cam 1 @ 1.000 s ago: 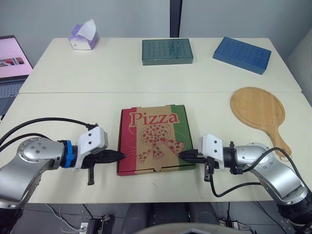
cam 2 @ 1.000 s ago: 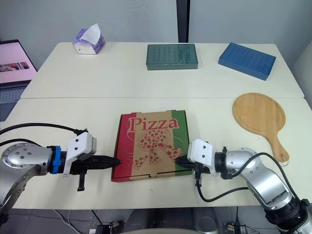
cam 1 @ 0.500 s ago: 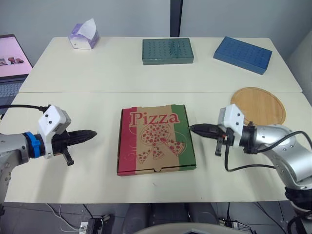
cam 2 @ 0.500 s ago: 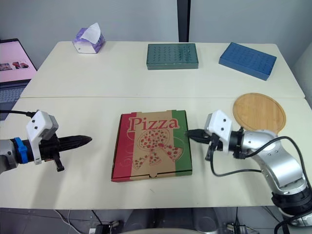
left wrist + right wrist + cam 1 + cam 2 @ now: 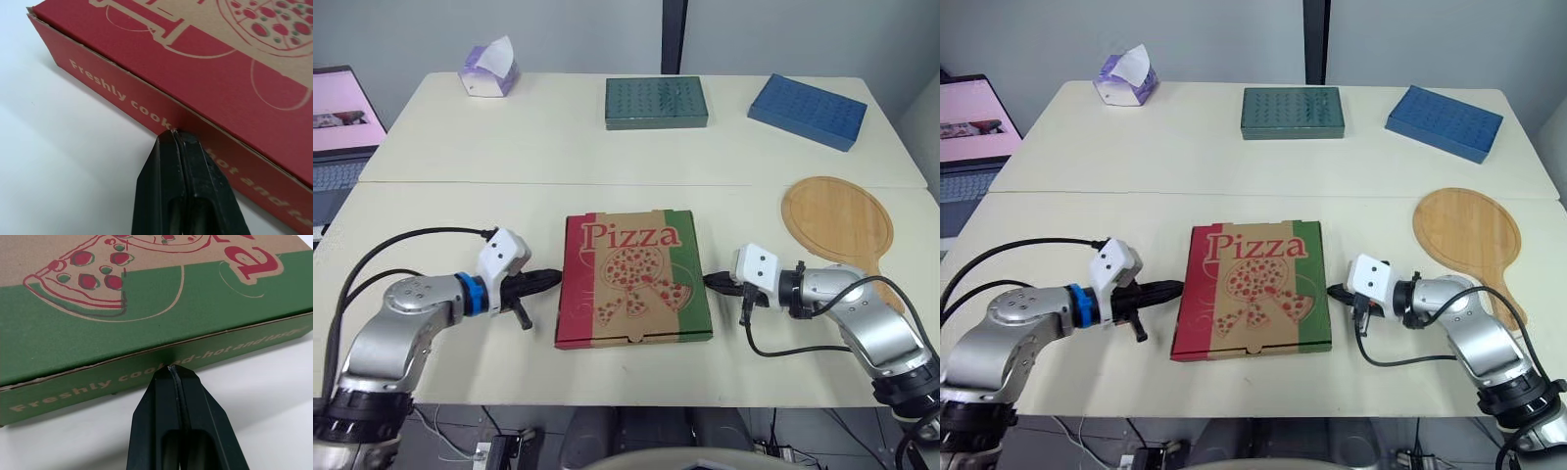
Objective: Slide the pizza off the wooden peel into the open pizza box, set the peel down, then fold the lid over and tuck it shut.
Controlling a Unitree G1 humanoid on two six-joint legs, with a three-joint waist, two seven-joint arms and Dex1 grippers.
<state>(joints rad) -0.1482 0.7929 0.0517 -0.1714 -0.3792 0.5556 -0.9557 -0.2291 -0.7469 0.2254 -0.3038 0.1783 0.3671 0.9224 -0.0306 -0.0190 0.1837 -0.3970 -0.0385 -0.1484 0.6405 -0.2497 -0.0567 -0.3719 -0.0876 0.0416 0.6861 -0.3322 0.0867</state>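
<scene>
Fingers [image 5: 159,186] of the left gripper [image 5: 556,277] are pressed together, tips at the red left side of the closed pizza box [image 5: 631,284], which lies flat on the table [image 5: 440,392]. Right gripper [image 5: 709,280] fingers are likewise together, tips at the box's green right side. Wooden peel [image 5: 835,220] lies flat further right, apart from the box

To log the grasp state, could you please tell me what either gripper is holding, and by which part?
Nothing is held: the left gripper and right gripper both have fingers shut empty, tips at opposite side walls of the closed pizza box.
</scene>
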